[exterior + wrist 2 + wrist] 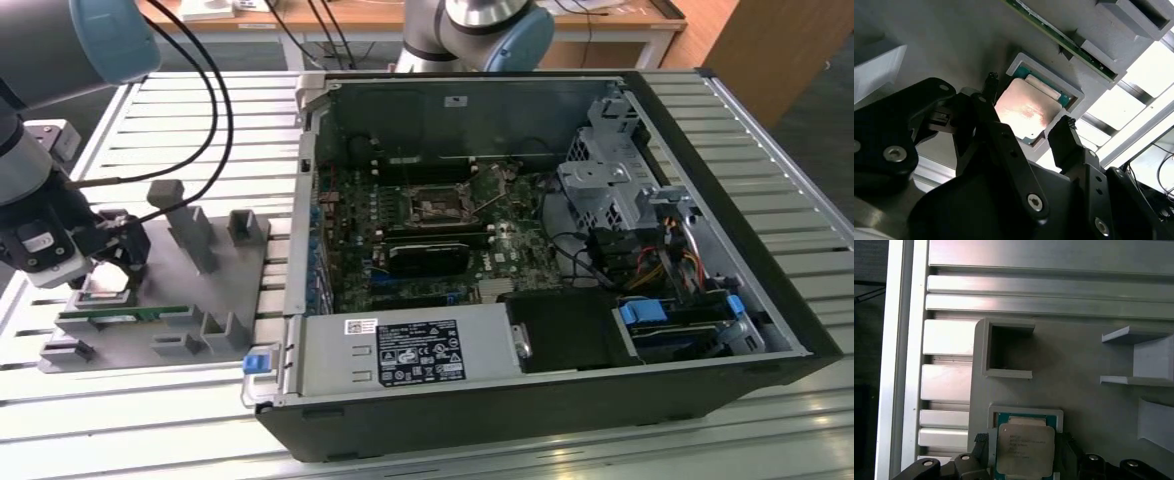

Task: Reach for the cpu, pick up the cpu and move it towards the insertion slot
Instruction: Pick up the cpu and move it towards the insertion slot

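silvery cpu point(1026, 450) in grey fixture point(1079, 365) recess, gripper point(1029, 100) straddling it, whether gripped cannot be told

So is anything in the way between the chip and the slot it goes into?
Yes. The chip sits in the grey holder outside the computer case, and the slot lies inside it. The case's side wall stands between them, so the chip would probably have to go over it.
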Controlling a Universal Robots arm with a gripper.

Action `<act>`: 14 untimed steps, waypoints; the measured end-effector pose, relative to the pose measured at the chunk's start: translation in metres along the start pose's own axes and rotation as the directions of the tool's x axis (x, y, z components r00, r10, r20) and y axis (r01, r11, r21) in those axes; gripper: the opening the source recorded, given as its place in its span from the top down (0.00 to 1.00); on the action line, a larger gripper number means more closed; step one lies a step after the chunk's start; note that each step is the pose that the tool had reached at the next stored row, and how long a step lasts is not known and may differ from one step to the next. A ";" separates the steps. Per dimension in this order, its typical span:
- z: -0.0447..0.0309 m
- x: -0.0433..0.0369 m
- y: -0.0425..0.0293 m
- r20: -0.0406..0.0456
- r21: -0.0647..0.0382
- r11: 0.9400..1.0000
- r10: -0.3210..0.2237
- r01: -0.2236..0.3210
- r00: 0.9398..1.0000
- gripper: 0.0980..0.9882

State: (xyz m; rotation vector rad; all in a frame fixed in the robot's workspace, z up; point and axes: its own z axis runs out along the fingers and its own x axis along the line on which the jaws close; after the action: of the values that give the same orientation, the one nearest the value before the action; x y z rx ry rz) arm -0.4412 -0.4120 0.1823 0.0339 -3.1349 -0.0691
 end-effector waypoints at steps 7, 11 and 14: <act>0.0002 0.0001 0.0000 0.000 0.000 1.000 0.000 0.000 1.000 0.44; 0.0002 0.0001 0.0000 0.000 0.000 1.000 0.000 0.000 1.000 0.46; 0.0003 0.0000 0.0000 0.000 0.000 1.000 0.000 0.000 1.000 0.50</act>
State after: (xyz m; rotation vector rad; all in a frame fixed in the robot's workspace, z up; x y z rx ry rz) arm -0.4412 -0.4120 0.1821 0.0337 -3.1350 -0.0692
